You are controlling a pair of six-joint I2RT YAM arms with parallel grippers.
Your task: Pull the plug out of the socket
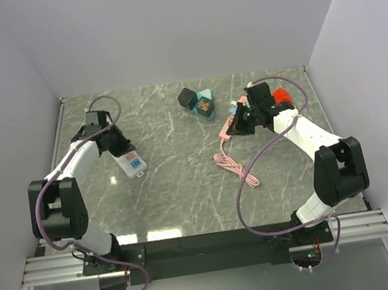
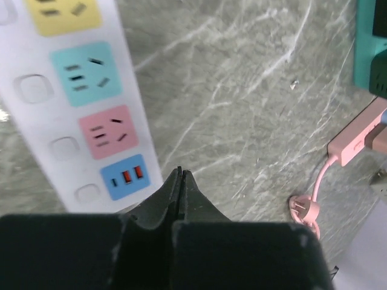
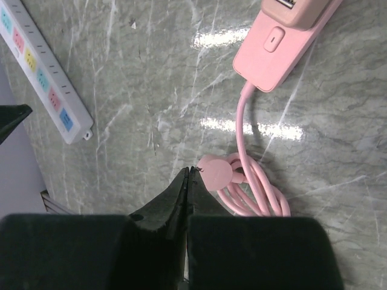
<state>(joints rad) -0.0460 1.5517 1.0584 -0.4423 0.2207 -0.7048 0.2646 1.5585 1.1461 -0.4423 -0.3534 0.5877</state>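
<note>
"Marbled grey table (image 1: 186, 196) between pale lilac walls (image 1: 178, 25). Where is the socket?"

"The pink power strip (image 3: 275, 51) lies on the right half, partly hidden by the right arm in the overhead view. Its cord (image 3: 240, 121) runs toward the near edge into a loose coil (image 3: 257, 196), and its own pink plug (image 3: 214, 171) rests at that coil."

"Is anything plugged into it?"

"A beige piece (image 3: 290, 7) sits on its face at the very edge of the right wrist view. It is too cropped to say whether that is a plug."

"And the right gripper (image 3: 188, 171)?"

"Clenched tight on nothing, with its tips high above the table. They do not touch the coil's pink plug."

"The left gripper (image 2: 180, 174)?"

"Also closed and empty, over bare table just beside the blue USB end of a white power strip (image 2: 78, 109) — well apart from the pink one."

"What else is there?"

"Teal and black blocks (image 1: 199, 103) near the far middle, and something red (image 1: 282, 95) behind the right arm."
</note>
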